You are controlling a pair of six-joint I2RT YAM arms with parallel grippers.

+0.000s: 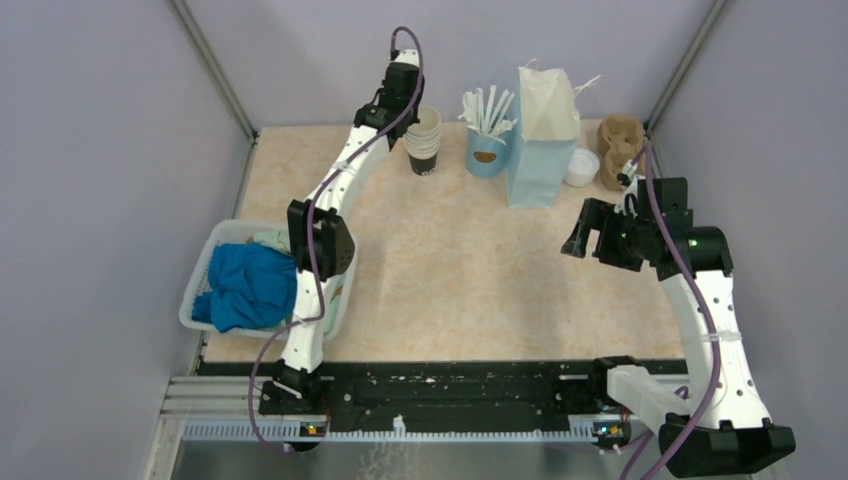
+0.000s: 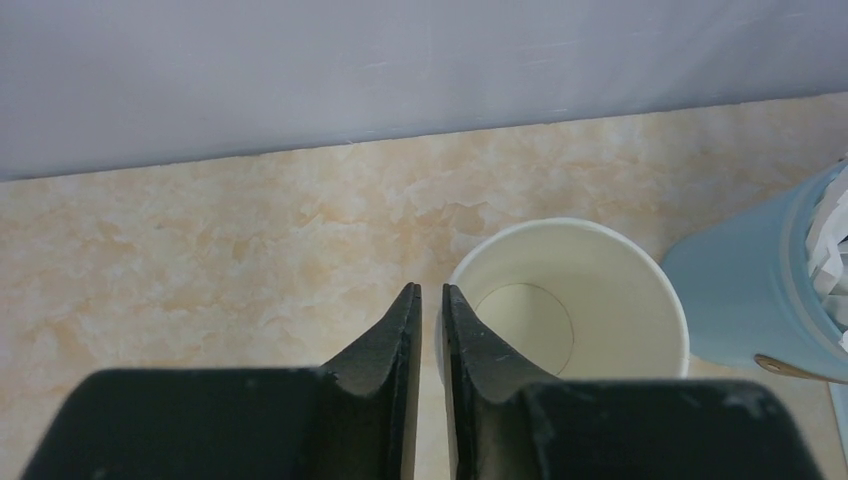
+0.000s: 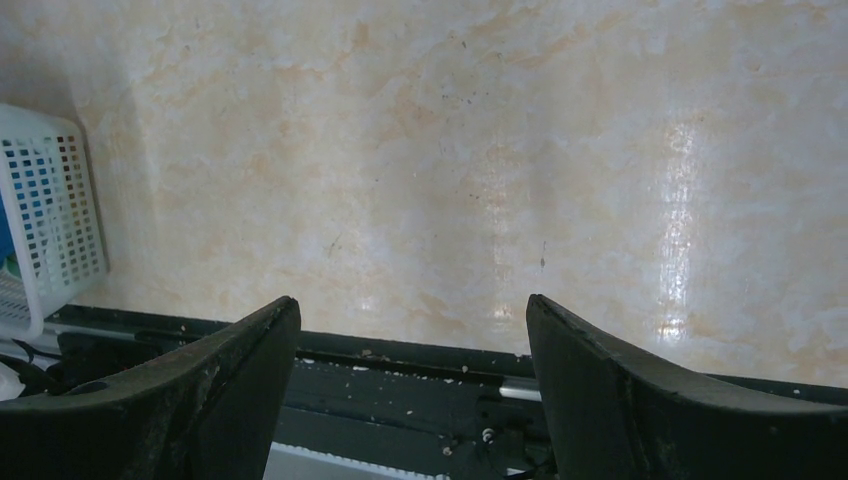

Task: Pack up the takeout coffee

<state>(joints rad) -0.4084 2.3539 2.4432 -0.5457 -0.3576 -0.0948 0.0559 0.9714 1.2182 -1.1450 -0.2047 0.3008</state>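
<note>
We can read no words or numbers anywhere. The brown mark on the light blue cup point(image 1: 487, 152) is too small.

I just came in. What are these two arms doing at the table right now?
The left tool is at the back of the table, at the rim of the top lidless paper cup in a stack, its jaws nearly together; whether they pinch the cup wall is unclear. The right tool hangs open over the tabletop. A light blue bag, a white lid and a cup of sticks sit nearby. No lidded coffee is visible.
</note>
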